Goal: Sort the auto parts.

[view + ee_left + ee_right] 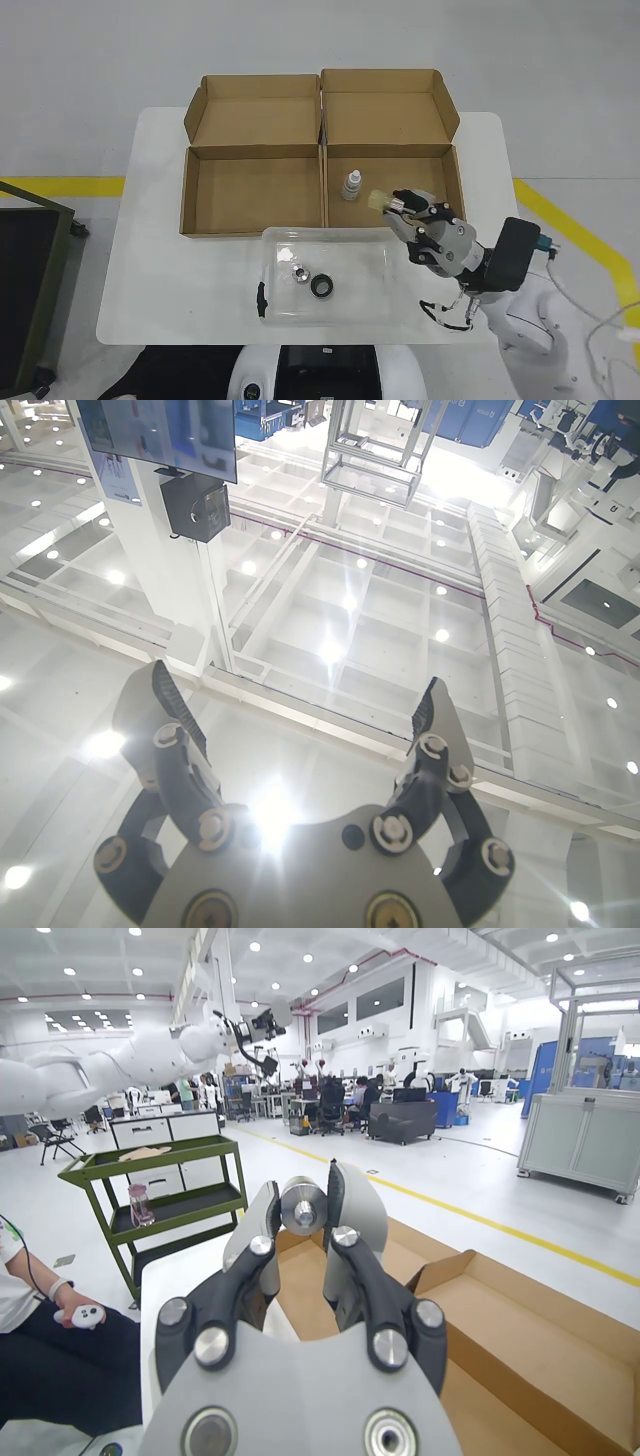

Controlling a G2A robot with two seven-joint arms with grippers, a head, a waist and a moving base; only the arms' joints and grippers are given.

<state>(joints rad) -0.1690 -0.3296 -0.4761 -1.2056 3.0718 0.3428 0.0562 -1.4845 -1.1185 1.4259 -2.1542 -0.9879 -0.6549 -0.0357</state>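
Ceiling lights (330,652) behind left gripper (296,674), fingers apart; right gripper (303,1176) clamps metal cylinder (303,1214)

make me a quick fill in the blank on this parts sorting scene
The right gripper is ____ on the metal cylinder.
The left gripper is ____.
In the clear tray, the silvery part lies beside a ____ ring.
In the top view, the white bottle stands in the ____ cardboard box.
Missing words: shut; open; black; right.
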